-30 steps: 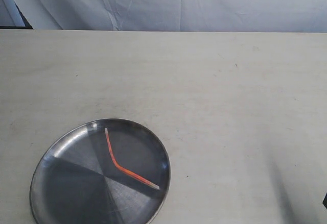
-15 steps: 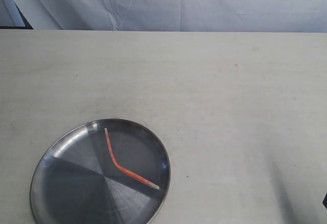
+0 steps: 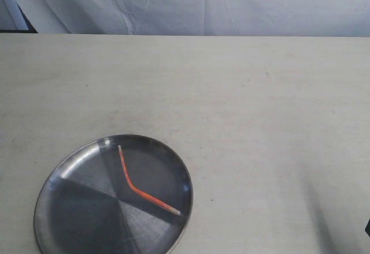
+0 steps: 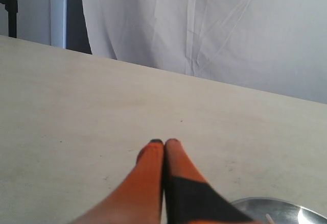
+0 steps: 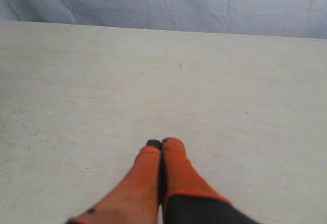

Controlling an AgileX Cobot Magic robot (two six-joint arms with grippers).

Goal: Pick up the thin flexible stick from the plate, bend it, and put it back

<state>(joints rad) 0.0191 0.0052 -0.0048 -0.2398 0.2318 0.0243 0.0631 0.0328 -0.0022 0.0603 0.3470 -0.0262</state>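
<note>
Lying kinked on the plate (image 3: 75,208) in the lower left of the exterior view, the thin flexible stick (image 3: 123,164) ran from upper left to lower right. Your left gripper (image 4: 164,142) and right gripper (image 5: 161,143) were clenched on nothing over the table (image 3: 260,121). Only the left wrist view caught the plate's rim, so your left arm looked nearer. Nothing had shifted since the earlier frame.

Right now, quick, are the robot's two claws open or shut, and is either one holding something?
Left gripper: shut, holding nothing.
Right gripper: shut, holding nothing.
</note>
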